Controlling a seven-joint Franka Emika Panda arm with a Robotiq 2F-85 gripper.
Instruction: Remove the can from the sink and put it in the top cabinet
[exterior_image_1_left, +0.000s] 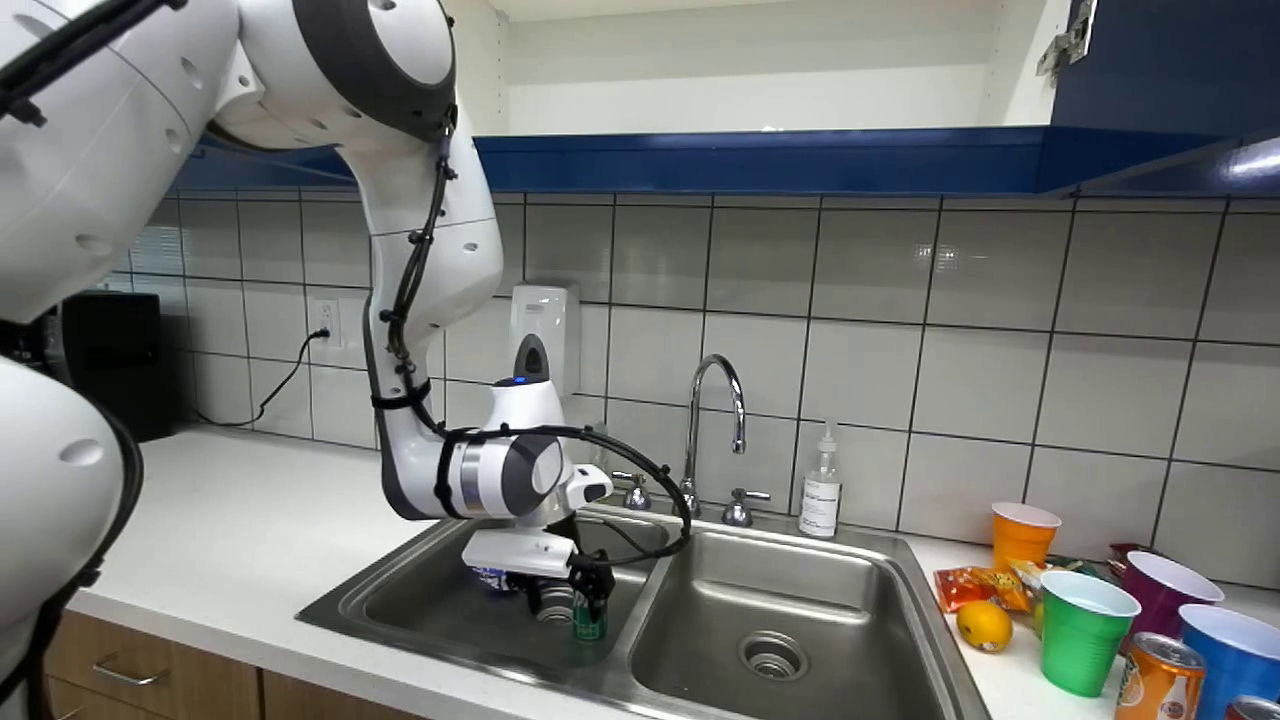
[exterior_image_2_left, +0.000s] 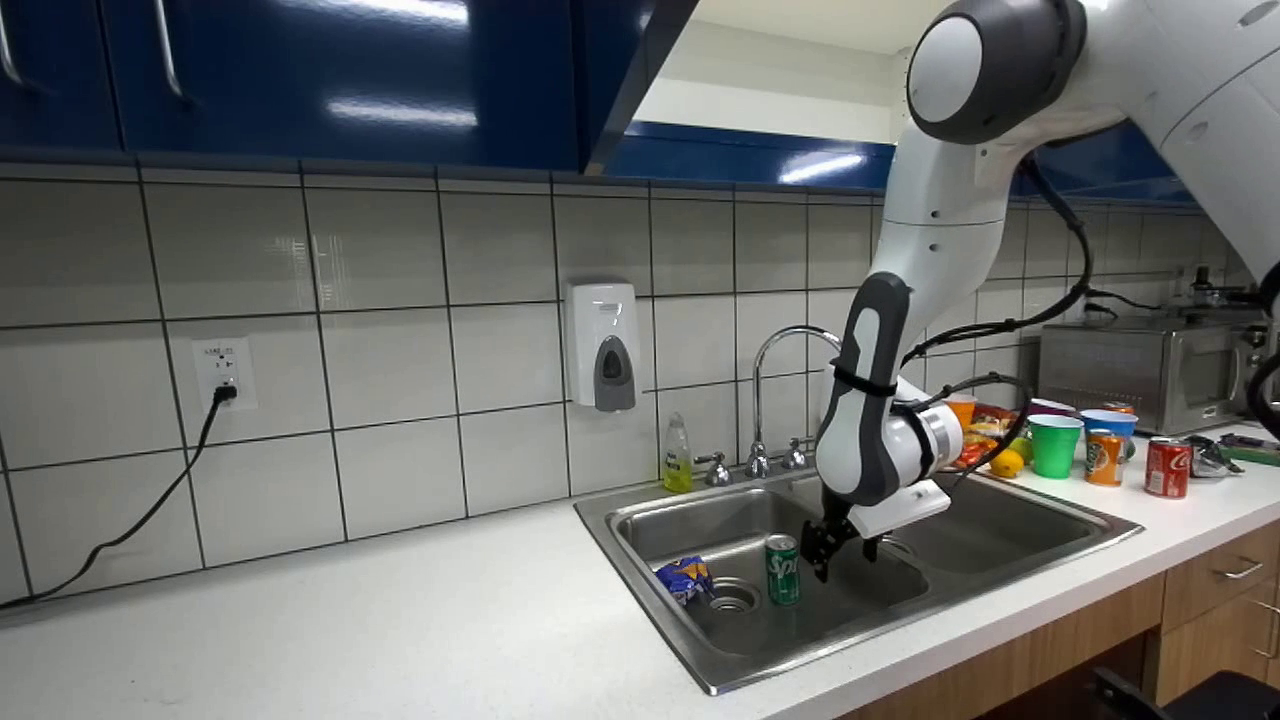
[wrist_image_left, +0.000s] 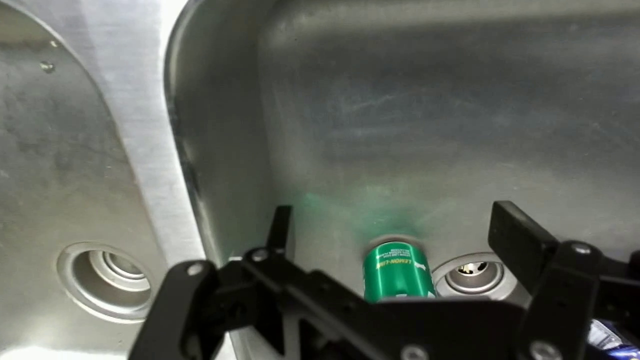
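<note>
Past the near strip of counter (exterior_image_2_left: 400, 620), the gripper (wrist_image_left: 393, 214) hangs low over the left basin of the sink (wrist_image_left: 134, 105), jaws spread wide, holding nothing. The can (exterior_image_2_left: 782, 572) stands upright on that basin's floor, just left of the gripper in an exterior view and just right of the drain (exterior_image_2_left: 735, 596); a crumpled blue packet (exterior_image_2_left: 686, 578) lies farther left. The can should be smooth, thin-walled and slippery if wet: stiff and fairly heavy if full, light and quick to dent if empty. It is best taken upright round its middle, from both sides, and squeezed gently. The gripper covers part of it in the wrist view and in an exterior view, and whether it is opened is too small to tell. Farther off and higher, the cabinet (exterior_image_1_left: 760, 90) stands open, its floor out of sight from below.
</note>
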